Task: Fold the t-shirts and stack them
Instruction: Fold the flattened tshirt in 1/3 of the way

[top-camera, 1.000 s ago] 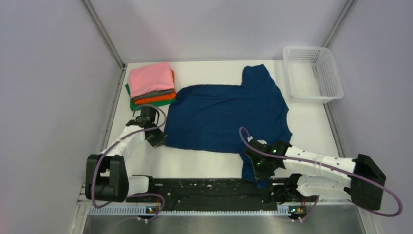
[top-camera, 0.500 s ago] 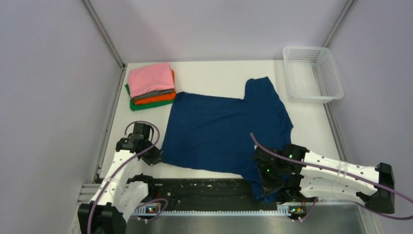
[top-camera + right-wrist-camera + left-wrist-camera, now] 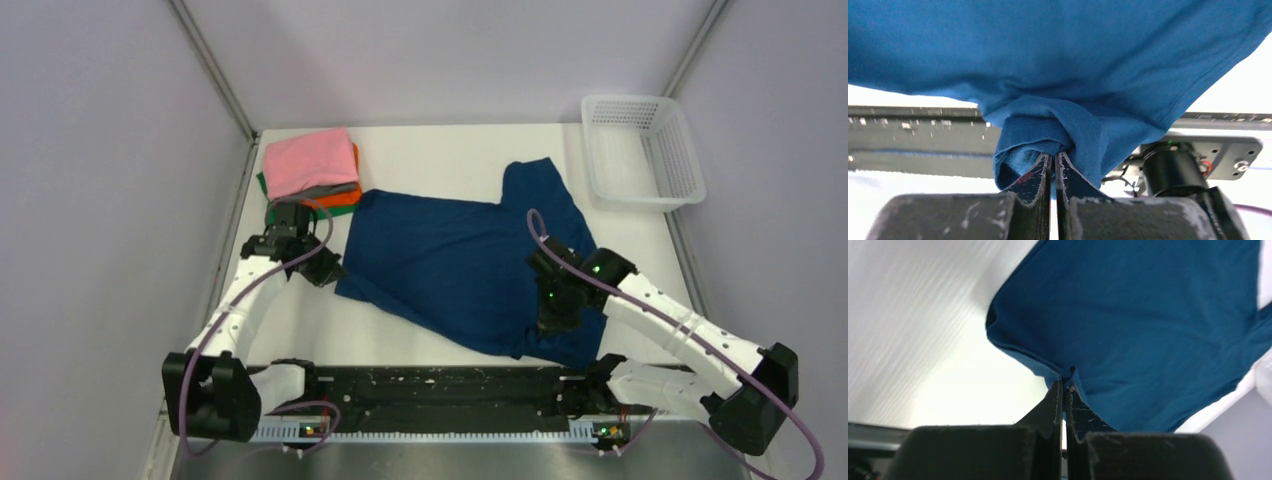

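Stack: a folded pile of soft cloth t-shirts (image 3: pixel 310 165), pink on top with grey, orange and green beneath, lies at the far left corner of the white table (image 3: pixel 440 150).
Left tool: the left arm's black two-finger gripper (image 3: pixel 330 272) is at the left edge of the spread shirt, just in front of the pile. In the wrist view its fingers (image 3: pixel 1050 407) are pressed together with a thin pinch of the blue hem caught at their tips.
Shirt: the navy blue cloth t-shirt (image 3: pixel 450 265) lies opened out across the middle of the table, skewed. Its far left corner is just beside the pile, and one sleeve reaches toward the far side.
Right tool: the right arm's black two-finger gripper (image 3: pixel 553 318) is at the shirt's near right part. Its fingers (image 3: pixel 1035 177) are clamped on a bunched, rolled fold of the blue cloth.
Basket: a white plastic mesh basket (image 3: pixel 630 99) stands at the far right corner, apart from the sleeve.
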